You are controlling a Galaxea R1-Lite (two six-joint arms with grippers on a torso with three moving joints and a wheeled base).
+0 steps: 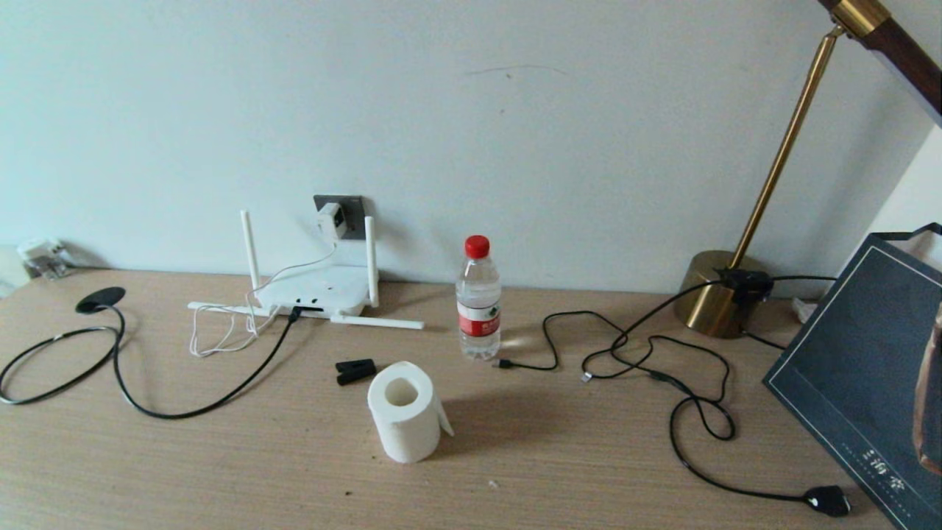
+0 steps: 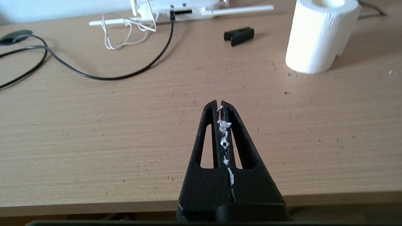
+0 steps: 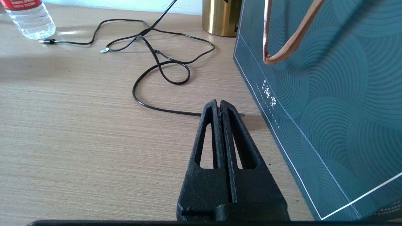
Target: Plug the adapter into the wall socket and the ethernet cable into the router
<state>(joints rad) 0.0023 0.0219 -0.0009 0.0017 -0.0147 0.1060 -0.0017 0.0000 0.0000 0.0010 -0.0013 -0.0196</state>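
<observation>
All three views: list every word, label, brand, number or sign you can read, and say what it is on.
Gift bag: a short vertical line of pale Chinese characters near its border; the last looks like "堂", the rest too blurred to quote.
Water bottle: red and white label with print, too small to read.
Router, adapter, wall socket: no readable marking.

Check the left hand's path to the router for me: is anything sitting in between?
Nothing sits directly between them. The left hand is shut, low over bare table. The black clip and toilet roll lie off to one side. The ethernet cable curves across ahead, already at the router; the adapter sits at the wall socket.
</observation>
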